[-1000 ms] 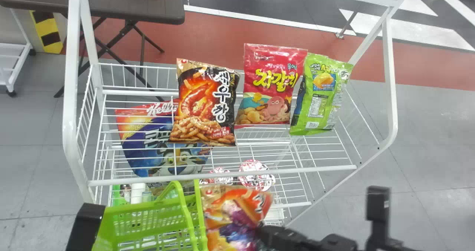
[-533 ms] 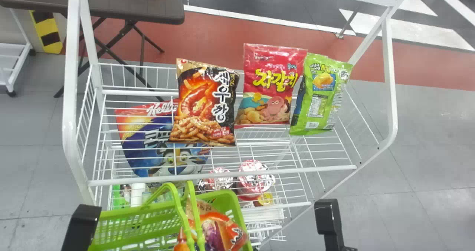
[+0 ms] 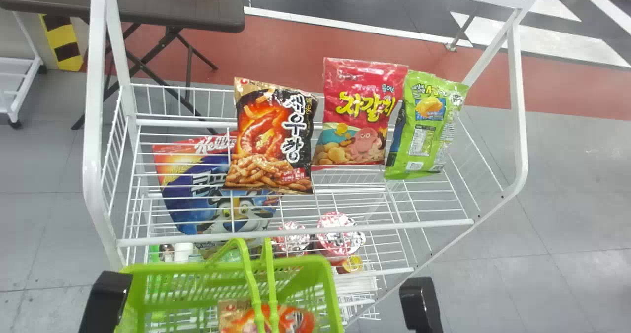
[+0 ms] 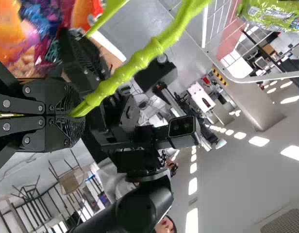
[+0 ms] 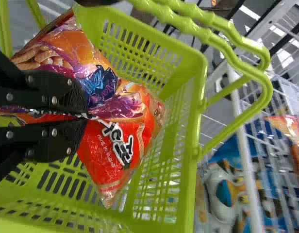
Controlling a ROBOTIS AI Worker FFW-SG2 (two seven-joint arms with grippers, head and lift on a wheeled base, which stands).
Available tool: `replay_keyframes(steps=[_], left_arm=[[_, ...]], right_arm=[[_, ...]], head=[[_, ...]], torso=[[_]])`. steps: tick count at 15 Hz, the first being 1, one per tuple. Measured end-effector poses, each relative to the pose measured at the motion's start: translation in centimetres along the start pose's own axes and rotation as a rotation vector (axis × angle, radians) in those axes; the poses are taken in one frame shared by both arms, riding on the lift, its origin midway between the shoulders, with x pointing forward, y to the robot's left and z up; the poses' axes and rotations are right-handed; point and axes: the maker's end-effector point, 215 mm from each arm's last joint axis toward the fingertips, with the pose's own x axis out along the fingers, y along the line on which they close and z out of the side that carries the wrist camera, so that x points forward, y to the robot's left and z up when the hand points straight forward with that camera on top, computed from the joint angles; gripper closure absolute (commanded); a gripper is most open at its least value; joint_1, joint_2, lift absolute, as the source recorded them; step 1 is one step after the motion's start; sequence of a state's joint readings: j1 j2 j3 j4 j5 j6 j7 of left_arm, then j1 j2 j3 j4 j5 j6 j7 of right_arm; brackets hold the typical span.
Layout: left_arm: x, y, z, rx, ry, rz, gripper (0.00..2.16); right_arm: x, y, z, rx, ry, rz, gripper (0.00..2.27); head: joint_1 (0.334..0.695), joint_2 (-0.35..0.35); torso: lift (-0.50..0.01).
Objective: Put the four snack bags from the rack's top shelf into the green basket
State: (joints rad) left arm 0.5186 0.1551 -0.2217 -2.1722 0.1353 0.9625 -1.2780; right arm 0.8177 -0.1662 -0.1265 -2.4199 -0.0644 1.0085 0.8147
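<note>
Top shelf [image 3: 345,229], head view: black bag [image 3: 273,136], red bag [image 3: 360,121] and green bag [image 3: 426,126] seen, centre to right of centre.
Green basket [image 3: 323,274], head view: noted at bottom, orange bag [image 3: 296,320] inside; flanked by left gripper [image 3: 105,296] mount, lower left, and right gripper [image 3: 418,298] mount, lower right.
Basket handle [image 4: 111,81], left wrist view: pinched by left gripper [image 4: 75,116].
Orange bag, right wrist view: pinched by right gripper [image 5: 85,116].

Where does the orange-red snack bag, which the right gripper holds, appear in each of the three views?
Head view: the snack bag is at the bottom edge, near the middle.
Left wrist view: the snack bag is in a corner, cut off, near the left gripper.
Right wrist view: the snack bag is in the right gripper.
Shared landmark: the green handle.
</note>
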Motion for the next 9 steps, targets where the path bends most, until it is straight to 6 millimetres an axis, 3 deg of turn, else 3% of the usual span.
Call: replay_keyframes(steps=[5, 9], left_arm=[[-0.2, -0.6, -0.4, -0.008, 0.006, -0.006, 1.66], [-0.1, -1.2, -0.6, -0.017, 0.010, -0.019, 1.66]], right_arm=[[-0.2, -2.2, 7.1, -0.179, -0.216, -0.099, 0.11], [-2.0, -5.0, 16.4, -0.263, -0.516, -0.282, 0.11]], head=[[0.695, -0.350], [0.695, -0.350]], torso=[[0.000], [0.000]])
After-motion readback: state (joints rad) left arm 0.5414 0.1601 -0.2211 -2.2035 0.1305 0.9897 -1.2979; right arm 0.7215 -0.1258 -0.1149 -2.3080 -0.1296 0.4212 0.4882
